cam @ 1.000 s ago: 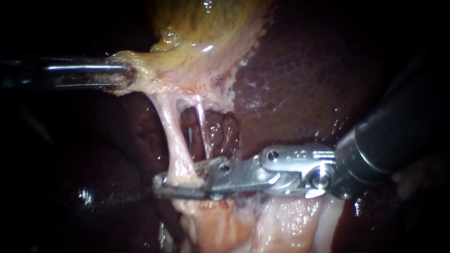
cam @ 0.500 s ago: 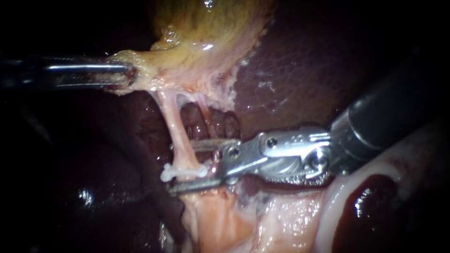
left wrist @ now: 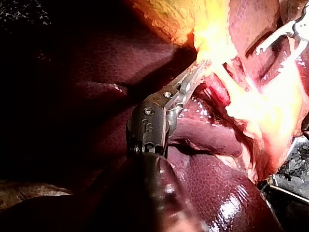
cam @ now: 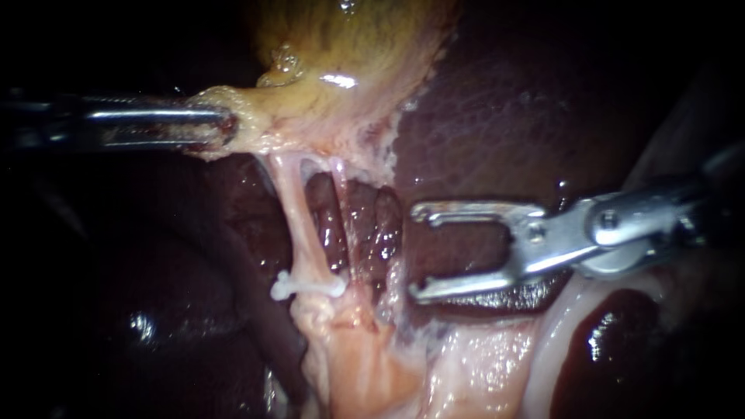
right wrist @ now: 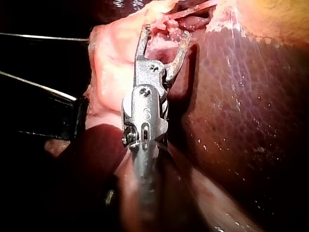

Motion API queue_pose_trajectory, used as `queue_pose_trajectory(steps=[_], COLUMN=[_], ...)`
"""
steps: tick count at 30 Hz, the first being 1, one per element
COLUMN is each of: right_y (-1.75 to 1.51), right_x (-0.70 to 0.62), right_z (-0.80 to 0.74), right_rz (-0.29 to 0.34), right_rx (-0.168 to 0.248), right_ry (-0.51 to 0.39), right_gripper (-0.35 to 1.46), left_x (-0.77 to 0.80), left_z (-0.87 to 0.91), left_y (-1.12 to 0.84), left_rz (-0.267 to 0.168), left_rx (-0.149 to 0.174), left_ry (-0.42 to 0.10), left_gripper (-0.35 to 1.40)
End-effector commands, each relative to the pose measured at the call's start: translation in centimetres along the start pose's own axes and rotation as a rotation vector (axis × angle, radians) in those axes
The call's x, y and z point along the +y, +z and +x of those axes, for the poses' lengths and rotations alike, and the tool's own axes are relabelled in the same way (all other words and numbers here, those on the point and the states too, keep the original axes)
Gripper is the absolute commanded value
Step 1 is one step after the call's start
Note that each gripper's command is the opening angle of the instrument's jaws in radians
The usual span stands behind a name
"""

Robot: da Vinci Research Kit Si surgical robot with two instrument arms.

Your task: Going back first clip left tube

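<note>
A white clip [cam: 307,286] sits across the lower part of the left tube [cam: 296,221], a pale strand running down from the yellowish gallbladder [cam: 341,54]. A thinner right tube [cam: 344,213] runs beside it. My right instrument [cam: 411,252] stands to the right of both tubes, its two jaws wide open and empty over the liver [cam: 497,132]. My left instrument [cam: 221,128] comes in from the left, its jaws shut on the gallbladder's lower edge and holding it taut. The right wrist view shows the forked open jaws [right wrist: 164,31] ahead of its shaft. In the left wrist view the jaws [left wrist: 200,67] pinch yellow tissue.
Pale pink fatty tissue [cam: 365,365] lies below the clip and spreads toward the right. A dark red pool [cam: 613,341] with a whitish rim sits at the lower right. Dark liver lobes fill the left side.
My right instrument's jaws opened off the left tube, leaving the white clip on it, then drew back to the right. The left instrument kept its hold.
</note>
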Motion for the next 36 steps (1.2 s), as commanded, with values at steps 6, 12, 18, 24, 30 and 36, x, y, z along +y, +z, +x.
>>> queue_pose_trajectory(steps=[6, 12, 18, 24, 30, 36], right_y=[-0.23, -0.24, -0.25, -0.25, -0.26, -0.25], right_x=[0.08, 0.07, 0.07, 0.07, 0.07, 0.06], right_z=[0.01, 0.00, 0.00, 0.00, -0.01, 0.00], right_rz=[-0.012, -0.011, -0.011, -0.008, -0.007, 0.008], right_rx=[-0.004, -0.003, -0.003, -0.003, -0.003, 0.001], right_ry=[-0.009, -0.010, -0.010, -0.010, -0.010, -0.010], right_gripper=[0.50, 0.50, 0.50, 0.50, 0.50, 0.50], left_x=[0.00, -0.01, 0.00, -0.03, -0.07, -0.08], left_z=[0.02, -0.01, -0.14, -0.22, -0.21, -0.21], left_y=[0.05, 0.25, 0.63, 0.91, 0.93, 0.92], left_rz=[0.003, 0.003, -0.010, -0.022, -0.024, -0.024], left_rx=[0.001, 0.002, 0.001, -0.004, -0.005, -0.005], left_ry=[-0.001, 0.000, 0.009, 0.018, 0.018, 0.018], left_gripper=[-0.35, -0.35, -0.35, -0.35, -0.35, -0.35])
